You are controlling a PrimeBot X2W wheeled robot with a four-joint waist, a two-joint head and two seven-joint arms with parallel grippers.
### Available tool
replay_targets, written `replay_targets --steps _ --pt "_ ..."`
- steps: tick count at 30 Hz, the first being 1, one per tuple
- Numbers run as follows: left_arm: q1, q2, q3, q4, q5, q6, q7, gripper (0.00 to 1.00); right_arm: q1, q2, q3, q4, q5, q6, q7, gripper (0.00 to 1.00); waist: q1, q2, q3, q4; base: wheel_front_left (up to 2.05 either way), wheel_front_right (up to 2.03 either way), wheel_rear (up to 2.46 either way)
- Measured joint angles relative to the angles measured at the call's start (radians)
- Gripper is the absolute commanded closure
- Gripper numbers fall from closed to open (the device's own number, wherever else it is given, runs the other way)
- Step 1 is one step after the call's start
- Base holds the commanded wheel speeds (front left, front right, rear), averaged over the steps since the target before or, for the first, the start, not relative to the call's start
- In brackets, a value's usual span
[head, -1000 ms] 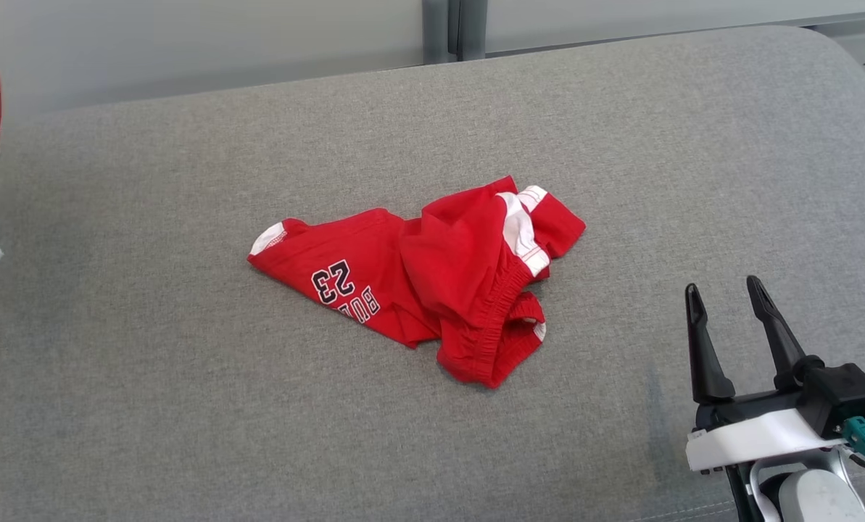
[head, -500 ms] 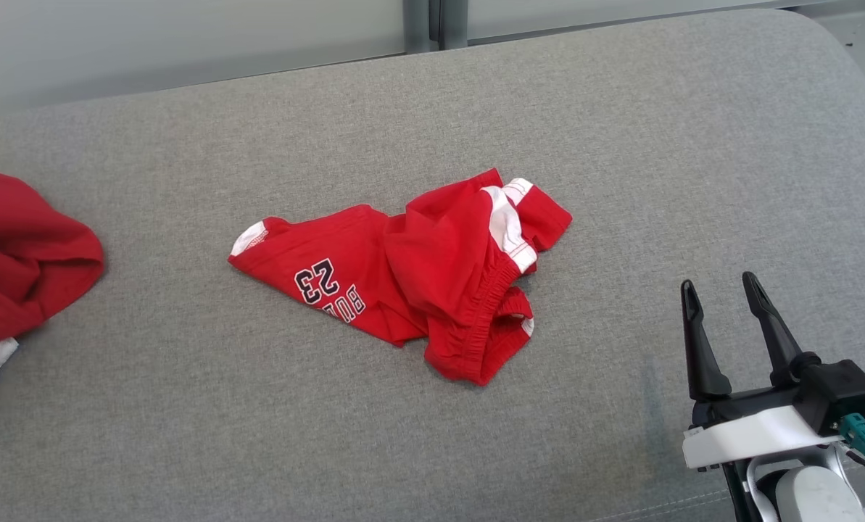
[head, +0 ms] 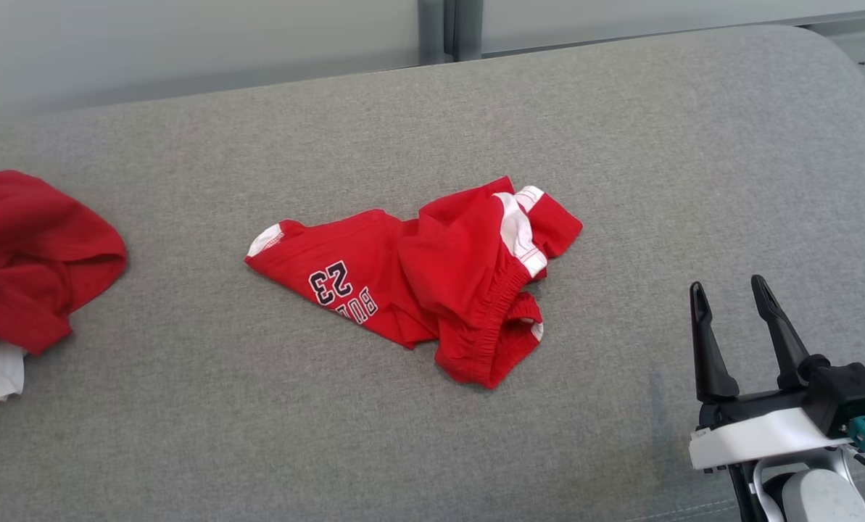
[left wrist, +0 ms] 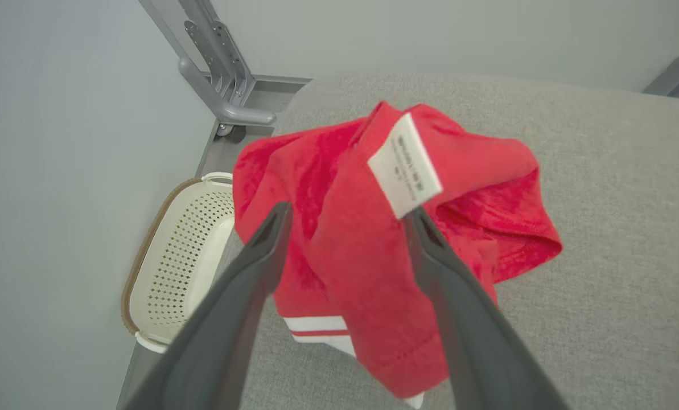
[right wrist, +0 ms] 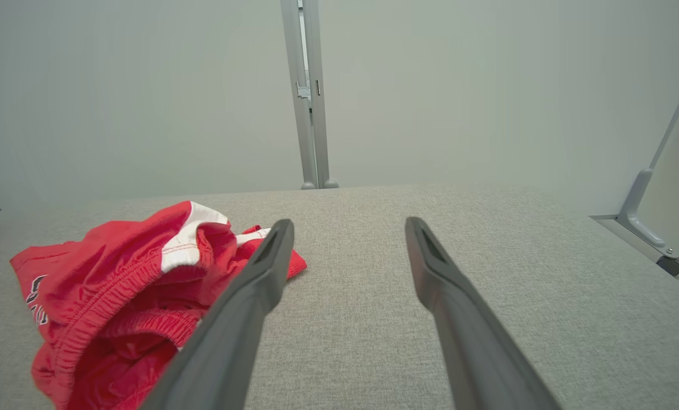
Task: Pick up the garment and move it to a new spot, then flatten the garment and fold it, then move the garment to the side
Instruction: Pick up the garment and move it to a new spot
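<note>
A crumpled red garment [head: 33, 254] with white trim lies at the left edge of the grey cushion [head: 185, 420]. In the left wrist view the same garment [left wrist: 487, 171] shows a white label [left wrist: 404, 165]. My left gripper [left wrist: 348, 210] hovers open just above it, and the cloth lies loose under the spread fingers. Red shorts [head: 417, 275] printed with "23" sit bunched in the middle of the cushion. My right gripper [head: 727, 286] stands open at the lower right, apart from the shorts [right wrist: 117, 273], which lie to the left of its fingers [right wrist: 248, 302].
A cream perforated basket [left wrist: 174, 267] stands on the floor beside the cushion's left end, below a grey metal bracket [left wrist: 219, 85]. A pale wall with a metal post [right wrist: 308, 91] runs behind the cushion. Bare cushion lies in front of and to the right of the shorts.
The red garment, hanging at the upper left edge a second ago, has dropped onto the cushion and settled there. The camera has shifted a little. The shorts and right gripper have stayed put.
</note>
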Motion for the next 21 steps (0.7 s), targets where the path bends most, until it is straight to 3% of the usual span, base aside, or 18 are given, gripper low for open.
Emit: replay_targets --steps 6,9,15,21 --pt "-0.016 -0.007 0.032 -0.190 -0.032 -0.019 -0.060 0.00 0.004 0.000 0.004 -0.003 -0.010 0.000 0.000 0.00 0.0000 0.0000 -0.007 0.012 0.00 0.00 0.00" --pt "-0.006 -0.037 0.038 -0.337 -0.035 -0.012 -0.102 0.00 0.003 0.000 0.006 -0.007 -0.018 0.000 0.000 0.00 0.0000 0.0000 -0.010 0.008 0.00 0.00 0.00" --pt "0.112 -0.141 -0.014 -0.633 -0.021 0.071 -0.150 0.00 0.003 0.001 0.004 -0.015 -0.031 0.000 0.000 0.00 0.0000 0.0000 -0.009 -0.014 0.00 0.00 0.00" --pt "0.258 -0.286 -0.160 -0.822 0.001 0.114 -0.166 0.00 0.003 0.000 -0.005 -0.020 -0.033 0.000 0.000 0.00 0.0000 0.0000 0.007 -0.037 0.00 0.00 0.00"
